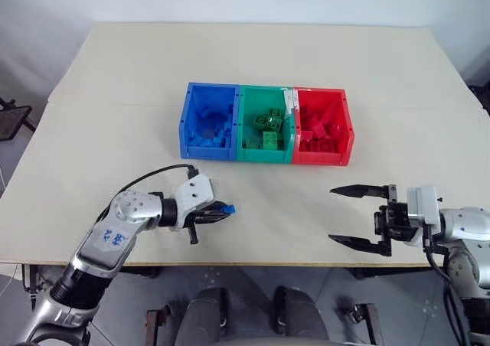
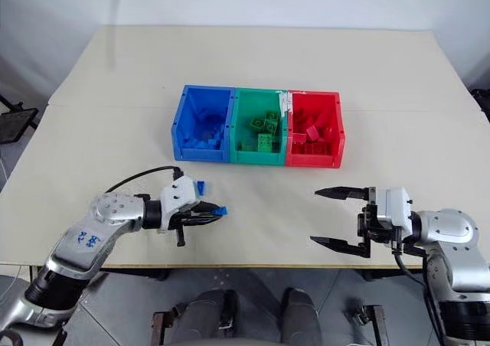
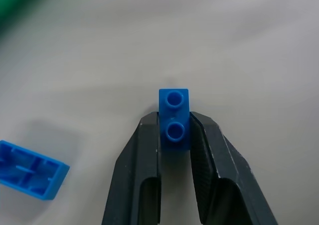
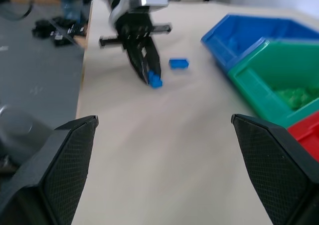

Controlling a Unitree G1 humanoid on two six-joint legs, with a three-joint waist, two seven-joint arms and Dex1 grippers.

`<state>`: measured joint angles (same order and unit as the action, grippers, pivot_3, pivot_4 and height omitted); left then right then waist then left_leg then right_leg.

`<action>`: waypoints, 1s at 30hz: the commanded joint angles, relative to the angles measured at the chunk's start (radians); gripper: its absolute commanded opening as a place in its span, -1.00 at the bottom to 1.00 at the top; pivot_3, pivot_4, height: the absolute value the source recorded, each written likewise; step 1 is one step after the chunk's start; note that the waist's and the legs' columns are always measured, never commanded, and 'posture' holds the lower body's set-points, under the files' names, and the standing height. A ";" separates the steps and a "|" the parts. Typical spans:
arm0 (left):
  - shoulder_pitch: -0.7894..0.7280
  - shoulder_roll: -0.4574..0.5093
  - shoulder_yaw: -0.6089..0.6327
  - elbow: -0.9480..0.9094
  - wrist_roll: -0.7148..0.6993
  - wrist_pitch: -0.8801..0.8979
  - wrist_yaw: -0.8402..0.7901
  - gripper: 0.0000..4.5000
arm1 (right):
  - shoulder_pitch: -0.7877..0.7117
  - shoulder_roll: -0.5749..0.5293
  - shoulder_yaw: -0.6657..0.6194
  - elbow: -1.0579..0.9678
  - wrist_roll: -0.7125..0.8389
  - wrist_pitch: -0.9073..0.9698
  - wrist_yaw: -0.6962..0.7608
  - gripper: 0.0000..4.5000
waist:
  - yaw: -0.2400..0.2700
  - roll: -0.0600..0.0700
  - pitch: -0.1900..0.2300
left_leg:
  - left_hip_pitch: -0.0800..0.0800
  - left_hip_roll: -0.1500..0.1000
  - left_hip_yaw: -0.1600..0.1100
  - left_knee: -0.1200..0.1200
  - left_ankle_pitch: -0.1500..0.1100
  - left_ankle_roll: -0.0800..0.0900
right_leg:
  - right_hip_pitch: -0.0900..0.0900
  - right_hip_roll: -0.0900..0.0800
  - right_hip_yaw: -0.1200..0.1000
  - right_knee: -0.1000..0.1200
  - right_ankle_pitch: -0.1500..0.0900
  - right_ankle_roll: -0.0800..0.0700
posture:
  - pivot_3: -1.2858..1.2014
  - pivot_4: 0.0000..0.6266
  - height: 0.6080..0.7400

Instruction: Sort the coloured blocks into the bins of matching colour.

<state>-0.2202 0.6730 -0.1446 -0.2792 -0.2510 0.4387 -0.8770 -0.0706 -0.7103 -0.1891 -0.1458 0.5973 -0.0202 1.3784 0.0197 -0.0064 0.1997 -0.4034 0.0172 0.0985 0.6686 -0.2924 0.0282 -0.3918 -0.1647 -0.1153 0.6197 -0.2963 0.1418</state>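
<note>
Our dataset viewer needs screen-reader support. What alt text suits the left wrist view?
Two black fingers pinch a narrow blue block, two studs up, on a beige table. A second blue block lies hollow side up nearby.

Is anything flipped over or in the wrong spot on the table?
Yes. One loose blue block lies upside down on the table, hollow underside up, near the left gripper, outside the blue bin. The left gripper is closed on the other blue block. The green bin and red bin look tidy.
</note>
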 commanded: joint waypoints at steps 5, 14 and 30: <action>0.125 -0.068 0.332 0.006 -0.226 -0.118 0.005 -0.80 | -0.110 0.086 0.013 -0.031 0.034 0.014 -0.112 1.00 | -0.001 0.000 0.000 | 0.000 0.000 -0.001 0.001 0.000 0.000 | 0.000 -0.001 -0.001 -0.001 0.000 0.000 | 0.03 -0.52 1.00; -0.219 -0.113 0.272 0.144 -0.137 0.021 0.221 -0.80 | -0.191 0.108 0.004 0.005 0.018 0.042 -0.196 1.00 | 0.006 0.000 0.000 | -0.001 -0.003 -0.002 0.001 0.001 0.001 | 0.001 -0.002 -0.001 0.001 0.005 0.003 | 0.03 -0.52 1.00; -0.591 -0.161 0.129 0.567 0.044 -0.072 0.172 0.37 | -0.146 0.100 -0.029 -0.055 0.019 0.078 -0.284 1.00 | 0.002 -0.001 0.000 | -0.002 -0.005 0.002 -0.001 0.002 0.001 | -0.001 0.002 -0.001 -0.002 0.005 0.003 | 0.03 -0.52 1.00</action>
<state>-0.8257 0.4935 -0.0375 0.3336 -0.1930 0.3943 -0.6832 -0.2216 -0.5995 -0.1812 -0.1634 0.5960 0.0668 1.0978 0.0214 -0.0072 0.1999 -0.4057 0.0121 0.1001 0.6672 -0.2908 0.0291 -0.3932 -0.1628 -0.1163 0.6176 -0.2912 0.1452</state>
